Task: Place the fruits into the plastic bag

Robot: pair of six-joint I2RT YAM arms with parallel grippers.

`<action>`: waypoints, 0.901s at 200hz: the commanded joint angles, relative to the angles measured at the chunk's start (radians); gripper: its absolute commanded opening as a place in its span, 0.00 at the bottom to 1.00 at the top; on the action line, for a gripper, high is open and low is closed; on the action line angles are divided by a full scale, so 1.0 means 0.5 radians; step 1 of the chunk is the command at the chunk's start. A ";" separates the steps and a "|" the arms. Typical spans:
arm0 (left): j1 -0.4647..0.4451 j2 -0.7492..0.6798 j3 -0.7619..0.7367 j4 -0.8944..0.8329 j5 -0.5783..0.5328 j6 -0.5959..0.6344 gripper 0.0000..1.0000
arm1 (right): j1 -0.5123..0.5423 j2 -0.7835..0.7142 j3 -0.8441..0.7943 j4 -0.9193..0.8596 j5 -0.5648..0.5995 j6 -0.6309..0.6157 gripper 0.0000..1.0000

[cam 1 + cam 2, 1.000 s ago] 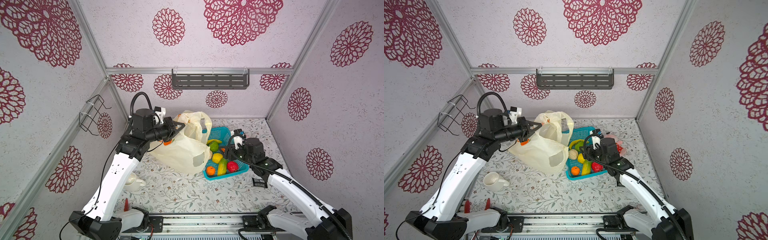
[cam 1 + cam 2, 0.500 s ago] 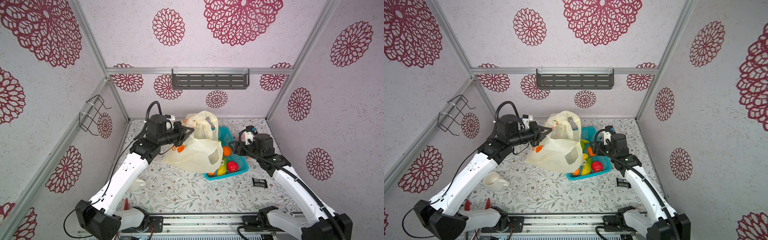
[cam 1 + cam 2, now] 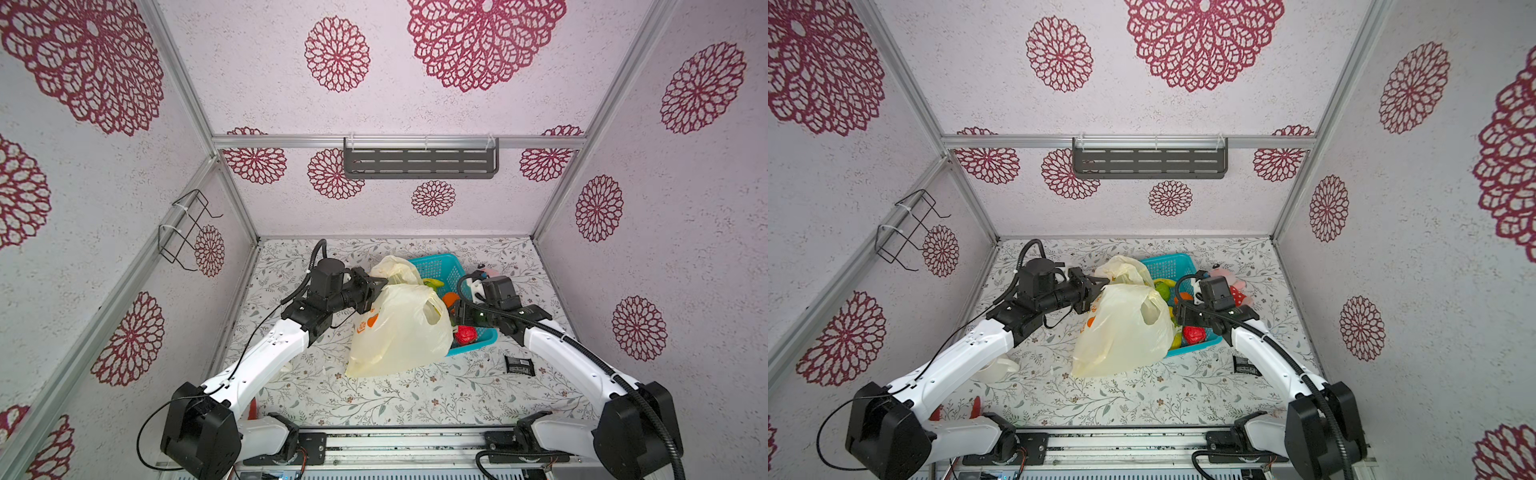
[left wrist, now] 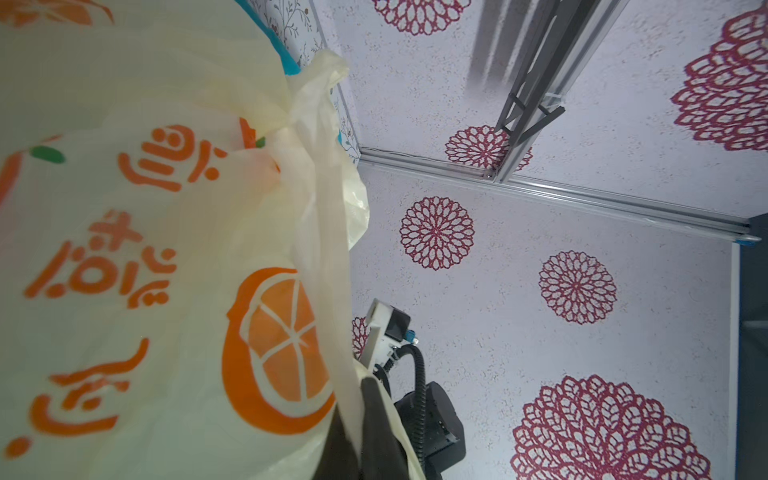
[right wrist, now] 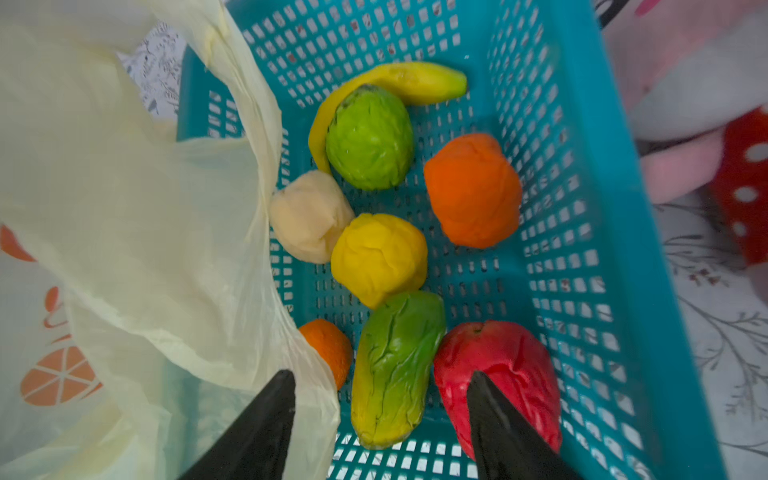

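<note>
The right claw [image 5: 380, 374] hangs open and empty over the basket [image 5: 582, 208], with the green-yellow oblong fruit [image 5: 395, 365] lying lengthwise between its jaws. The left claw [image 3: 376, 286], clamped on the plastic bag [image 3: 399, 328] by a handle, holds it up against the basket's side.

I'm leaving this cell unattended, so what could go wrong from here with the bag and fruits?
1. The right claw, open over the green-yellow fruit, has one finger over the plastic bag film; closing may pinch it.
2. The left claw pinches the bag at one point only, so its mouth may sag shut.
</note>
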 commanded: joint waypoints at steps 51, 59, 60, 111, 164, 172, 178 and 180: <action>0.016 -0.074 -0.150 0.319 -0.040 0.050 0.00 | 0.174 0.133 -0.162 0.130 0.137 0.138 0.65; 0.017 -0.074 -0.156 0.338 -0.025 0.075 0.00 | 0.176 0.153 -0.183 0.151 0.145 0.156 0.65; 0.018 -0.074 -0.156 0.339 -0.025 0.076 0.00 | 0.176 0.154 -0.186 0.153 0.146 0.158 0.65; 0.017 -0.065 -0.163 0.413 0.056 0.186 0.00 | 0.179 0.301 -0.235 0.282 0.193 0.189 0.62; 0.031 -0.062 -0.195 0.421 0.074 0.235 0.00 | 0.175 0.295 -0.256 0.384 0.241 0.214 0.35; 0.035 -0.063 -0.209 0.429 0.074 0.237 0.00 | 0.176 0.260 -0.259 0.394 0.260 0.209 0.29; 0.042 -0.065 -0.220 0.434 0.074 0.237 0.00 | 0.174 0.221 -0.261 0.395 0.276 0.206 0.26; 0.045 -0.066 -0.224 0.435 0.079 0.238 0.00 | 0.174 0.208 -0.260 0.395 0.280 0.203 0.25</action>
